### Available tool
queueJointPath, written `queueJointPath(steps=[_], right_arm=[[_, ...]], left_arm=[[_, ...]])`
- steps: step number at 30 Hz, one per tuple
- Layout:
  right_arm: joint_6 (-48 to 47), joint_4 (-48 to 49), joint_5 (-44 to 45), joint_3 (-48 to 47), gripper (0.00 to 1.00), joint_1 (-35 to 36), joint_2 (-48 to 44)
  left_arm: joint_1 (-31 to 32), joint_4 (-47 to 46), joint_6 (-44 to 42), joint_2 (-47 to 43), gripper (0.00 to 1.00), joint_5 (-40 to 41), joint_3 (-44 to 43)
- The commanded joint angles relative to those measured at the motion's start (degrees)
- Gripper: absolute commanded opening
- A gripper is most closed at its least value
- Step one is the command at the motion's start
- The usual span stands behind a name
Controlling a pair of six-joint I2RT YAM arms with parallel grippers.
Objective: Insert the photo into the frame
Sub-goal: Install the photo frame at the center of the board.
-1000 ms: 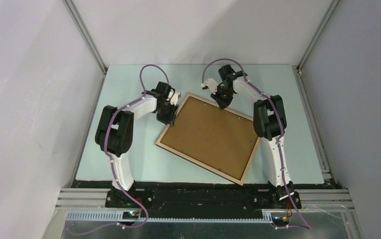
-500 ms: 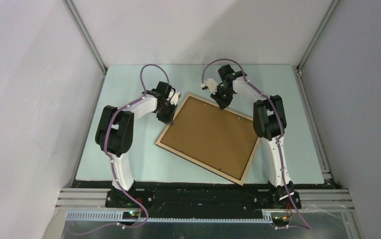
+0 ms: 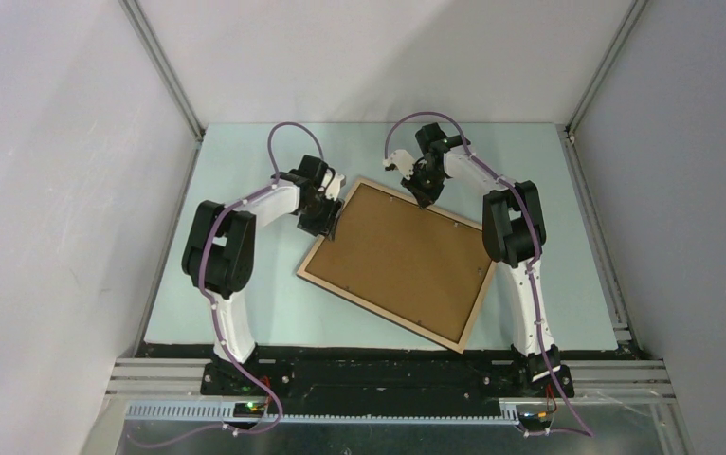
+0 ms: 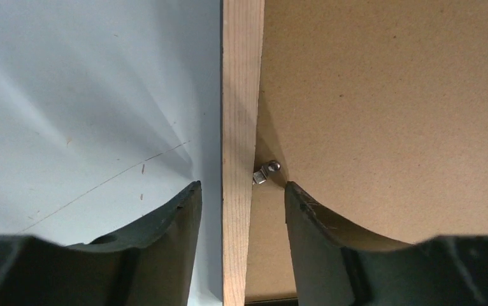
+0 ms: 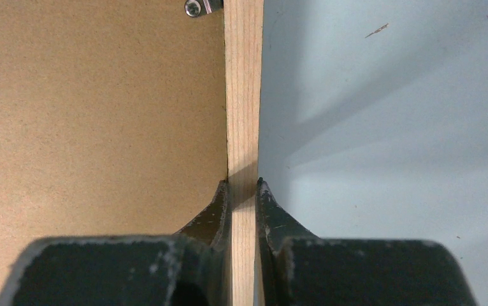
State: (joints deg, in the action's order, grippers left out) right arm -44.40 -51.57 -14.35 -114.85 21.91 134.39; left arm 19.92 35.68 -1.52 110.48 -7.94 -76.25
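Frame position: flat on the table, turned at an angle, light-wood back side up, with the brown backing panel seated inside the wood rails. Photo position: not visible in any view. Whether it lies under the panel cannot be told.

Right gripper: narrow, clamped on the far rail of the frame, with one finger on the panel side and one on the table side. Judged purpose: to anchor the frame so that it does not slide or rotate while the other arm works at the retaining hardware.

Left gripper: wide, jaws straddling the left rail near its middle, with a clear gap on each side. Nothing is held. A small metal tab sits at the inner edge of that rail, just ahead of the inner finger, and appears to reach over the panel edge. A second tab shows at the inner edge of the far rail, at the top of the right wrist view.

Judged step: tab work, either to free the panel for loading the photo or to lock it after loading. The pictures do not settle which. The straddling pose places one finger beside the tab, ready to push it.

Risk: the tab is small and the finger broad, so a push may slip onto the panel or shove the frame against the right grip.
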Motion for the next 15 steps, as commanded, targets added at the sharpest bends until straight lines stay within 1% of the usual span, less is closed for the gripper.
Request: queueJointPath(steps=[1, 4, 7, 9, 10, 11, 12, 15], right_arm=[[-0.07, 0.58, -0.03, 3.02, 0.0, 2.17, 2.87], [-0.03, 0.8, 0.33, 3.21, 0.01, 2.16, 2.67], [0.21, 1.14, 0.72, 3.36, 0.07, 2.16, 2.45], [0.46, 1.46, 0.92, 3.58, 0.13, 2.1, 2.15], [0.59, 1.6, 0.96, 3.67, 0.18, 2.04, 1.96], [0.84, 1.77, 1.03, 3.73, 0.2, 1.98, 1.7], [1.06, 1.8, 1.01, 3.74, 0.26, 1.92, 1.59], [1.34, 1.91, 1.0, 3.75, 0.35, 1.79, 0.47]], left_arm=[[0.14, -0.68, -0.74, -2.14, 0.59, -1.11, -0.96], [-0.15, -0.62, -0.87, -3.26, 0.7, -2.03, -1.24], [-1.01, -0.69, -1.07, -3.41, 0.75, -3.06, -2.49], [-1.67, -0.62, -0.99, -2.96, 0.77, -3.85, -3.79], [-1.92, -0.48, -0.89, -2.52, 0.78, -4.27, -4.29], [-2.19, -0.5, -0.74, -2.27, 0.78, -4.36, -5.32], [-2.23, -0.37, -0.63, -1.69, 0.79, -4.38, -5.8], [-2.3, -0.06, -0.29, -0.42, 0.8, -4.18, -8.2]])
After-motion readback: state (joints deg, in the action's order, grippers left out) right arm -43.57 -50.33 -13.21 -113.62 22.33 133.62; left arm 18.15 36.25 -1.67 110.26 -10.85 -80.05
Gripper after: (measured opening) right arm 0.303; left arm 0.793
